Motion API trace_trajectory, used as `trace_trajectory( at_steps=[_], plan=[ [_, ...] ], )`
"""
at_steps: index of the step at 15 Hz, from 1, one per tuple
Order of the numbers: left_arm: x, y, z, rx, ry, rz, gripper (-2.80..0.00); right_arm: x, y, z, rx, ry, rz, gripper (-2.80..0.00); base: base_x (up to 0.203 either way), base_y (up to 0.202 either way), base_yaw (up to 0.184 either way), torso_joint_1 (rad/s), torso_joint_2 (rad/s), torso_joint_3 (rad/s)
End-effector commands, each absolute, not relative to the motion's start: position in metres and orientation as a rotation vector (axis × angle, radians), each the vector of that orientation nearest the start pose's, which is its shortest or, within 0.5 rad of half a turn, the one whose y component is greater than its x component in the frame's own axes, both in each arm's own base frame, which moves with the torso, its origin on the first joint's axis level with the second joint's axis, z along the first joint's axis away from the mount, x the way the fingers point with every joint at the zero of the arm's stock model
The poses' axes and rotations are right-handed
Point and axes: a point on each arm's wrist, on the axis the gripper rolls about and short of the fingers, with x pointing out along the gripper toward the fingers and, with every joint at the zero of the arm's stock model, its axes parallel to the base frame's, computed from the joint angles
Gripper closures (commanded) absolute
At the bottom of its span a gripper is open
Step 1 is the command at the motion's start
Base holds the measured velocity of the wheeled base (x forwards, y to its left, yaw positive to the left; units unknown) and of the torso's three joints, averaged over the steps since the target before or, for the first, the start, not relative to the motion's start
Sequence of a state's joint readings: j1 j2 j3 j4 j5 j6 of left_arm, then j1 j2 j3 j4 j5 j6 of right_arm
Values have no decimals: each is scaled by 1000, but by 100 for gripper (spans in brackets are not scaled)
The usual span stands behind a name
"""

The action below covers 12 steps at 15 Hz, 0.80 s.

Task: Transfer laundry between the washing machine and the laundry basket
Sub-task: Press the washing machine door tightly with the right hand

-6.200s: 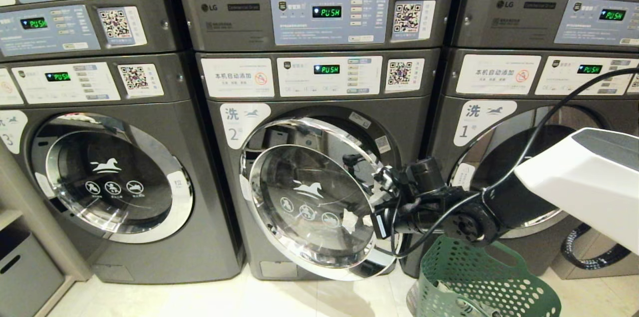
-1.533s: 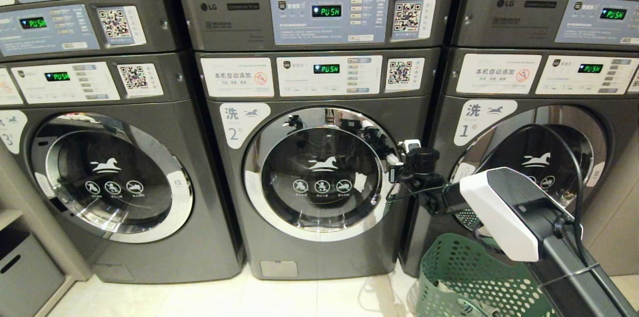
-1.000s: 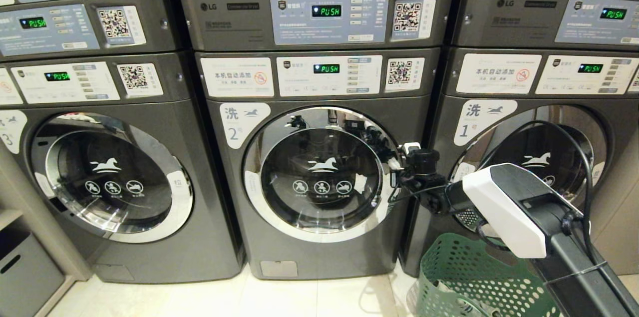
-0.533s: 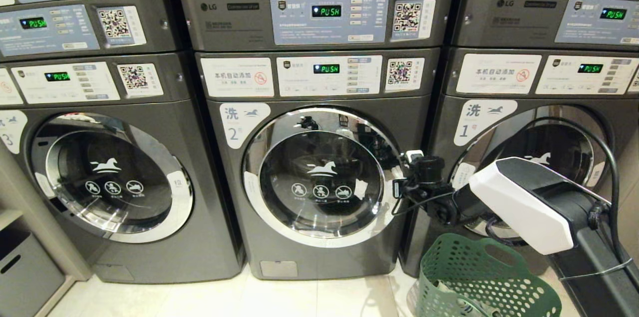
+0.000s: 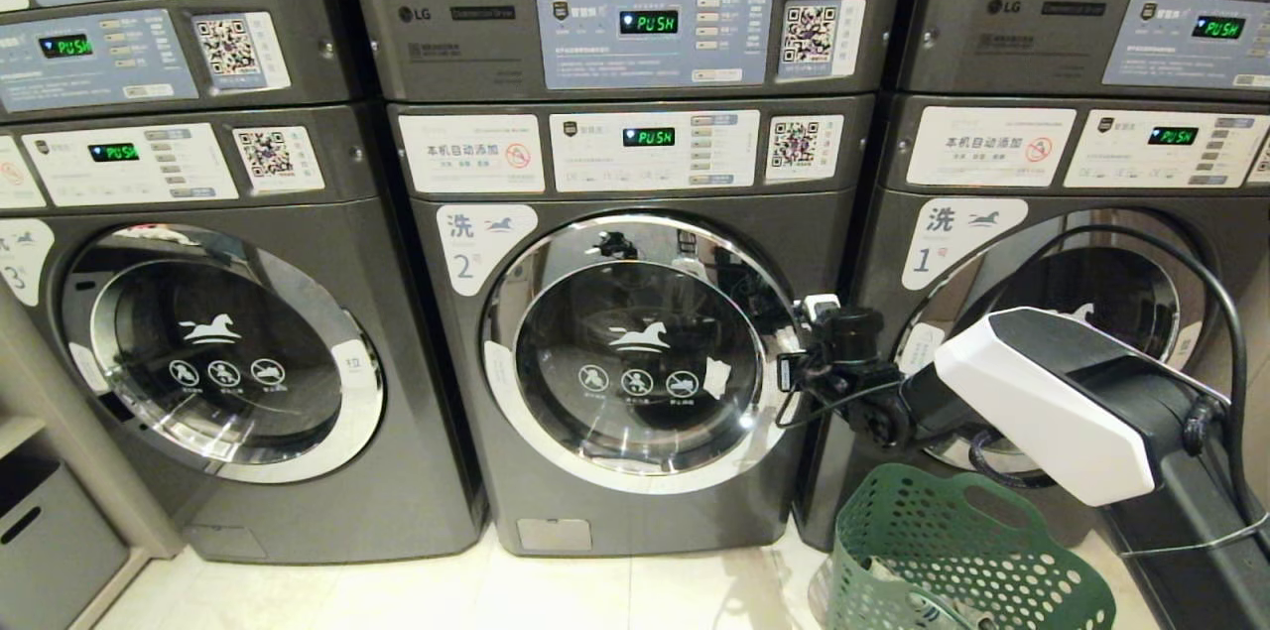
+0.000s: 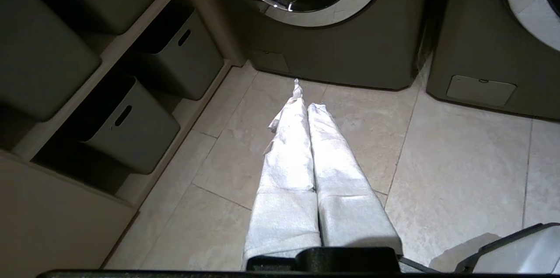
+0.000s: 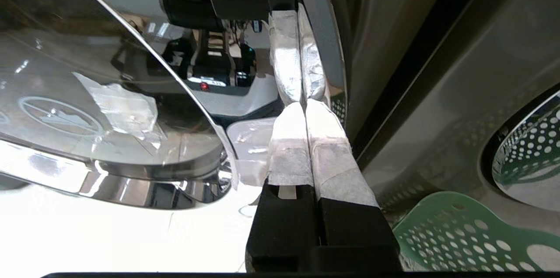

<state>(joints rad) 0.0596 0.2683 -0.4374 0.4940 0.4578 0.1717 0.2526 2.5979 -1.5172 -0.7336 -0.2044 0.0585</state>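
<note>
Washer 2's door (image 5: 635, 352) sits pushed to, the right gripper (image 5: 797, 344) pressed against its chrome rim with fingers together, holding nothing. The green basket (image 5: 952, 561) stands just beside. Likely next: confirming the latch. The left gripper (image 6: 306, 107), closed and empty, hangs over the floor.

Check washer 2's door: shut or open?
Shut or nearly: the door lies about flush in its frame, right gripper closed against its rim. Latching cannot be told.
</note>
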Motion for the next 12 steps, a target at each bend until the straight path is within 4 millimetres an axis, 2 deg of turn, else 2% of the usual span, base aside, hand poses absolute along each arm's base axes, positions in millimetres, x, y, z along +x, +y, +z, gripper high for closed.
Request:
trace_trajectory(
  at_steps=[1, 4, 8, 12],
  plan=[
    [-35, 8, 150, 235, 375, 498, 0, 487, 122, 1, -19, 336, 39, 0, 0, 0, 0, 0, 0, 0],
    [-34, 8, 147, 237, 386, 494, 0, 485, 121, -1, -19, 345, 35, 0, 0, 0, 0, 0, 0, 0],
    [-28, 9, 142, 233, 345, 520, 0, 482, 121, 0, -25, 329, 37, 0, 126, 0, 1, 5, 2, 4],
    [-20, 11, 137, 289, 285, 594, 0, 475, 120, -2, -24, 325, 37, 0, 0, 0, 0, 0, 0, 0]
  ],
)
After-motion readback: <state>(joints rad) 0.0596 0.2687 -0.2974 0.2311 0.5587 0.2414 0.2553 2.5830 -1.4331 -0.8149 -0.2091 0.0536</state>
